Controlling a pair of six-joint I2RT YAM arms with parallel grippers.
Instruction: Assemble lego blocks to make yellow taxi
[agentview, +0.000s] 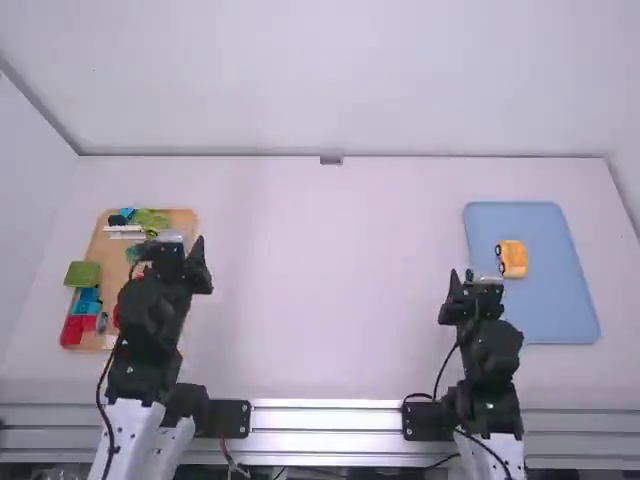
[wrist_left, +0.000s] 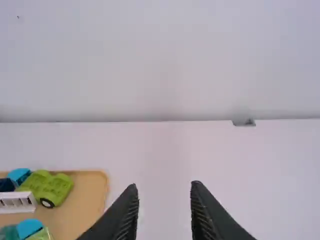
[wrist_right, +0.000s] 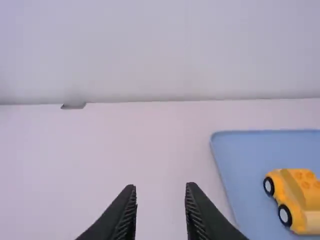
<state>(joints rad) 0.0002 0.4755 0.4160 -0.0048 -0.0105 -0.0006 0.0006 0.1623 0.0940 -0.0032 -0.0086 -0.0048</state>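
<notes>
A yellow toy car (agentview: 512, 259) with black wheels sits on the blue tray (agentview: 560, 305); the right wrist view shows the yellow car (wrist_right: 300, 200) with studs on top. My right gripper (agentview: 470, 278) is over the tray's left edge, near the car, and the right gripper (wrist_right: 161, 189) stands open with nothing between its fingers. Above the orange tray's right side is my left gripper (agentview: 182, 246); the left gripper (wrist_left: 165, 187) is likewise open and holds nothing. A green wheeled piece (wrist_left: 49, 187) lies in the orange tray (wrist_left: 90, 200).
The orange tray at left carries several parts: white piece (agentview: 126, 233), red block (agentview: 73, 331), blue block (agentview: 88, 301). A green block (agentview: 83, 274) is at its left edge. Bare white table (agentview: 330, 280) lies between the trays, with a wall behind.
</notes>
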